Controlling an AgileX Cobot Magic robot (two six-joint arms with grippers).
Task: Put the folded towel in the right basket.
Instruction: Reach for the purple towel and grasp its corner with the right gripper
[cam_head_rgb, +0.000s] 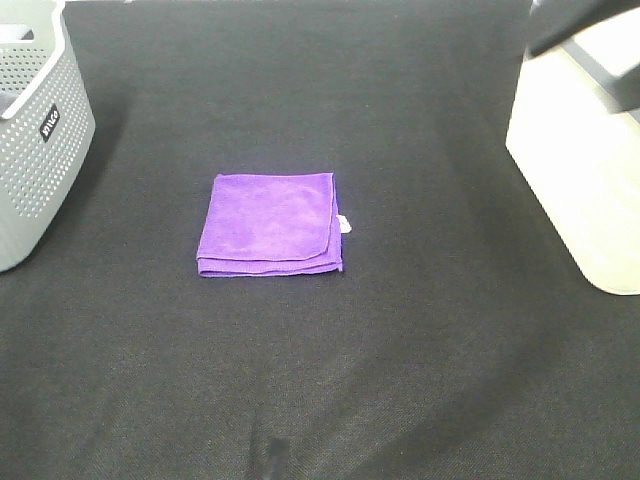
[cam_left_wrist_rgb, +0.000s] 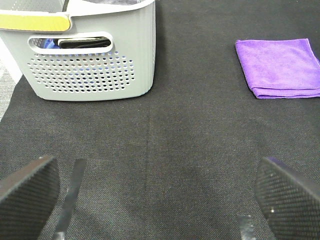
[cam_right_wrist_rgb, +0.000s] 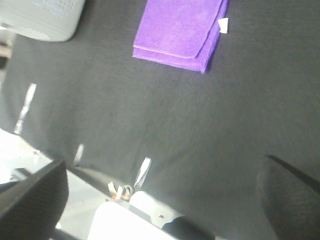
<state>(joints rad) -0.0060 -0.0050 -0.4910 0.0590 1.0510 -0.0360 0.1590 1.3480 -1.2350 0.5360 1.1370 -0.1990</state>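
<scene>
The folded purple towel lies flat in the middle of the black table; it also shows in the left wrist view and the right wrist view. The right basket is cream and stands at the table's right edge. Part of my right arm hangs dark above that basket. My right gripper is open and empty, high up and well away from the towel. My left gripper is open and empty, well above the table, near the grey basket and apart from the towel. Neither gripper touches the towel.
A grey perforated basket stands at the table's left edge, with dark items inside it in the left wrist view. A pale rim lies under my right gripper. Tape strips mark the cloth.
</scene>
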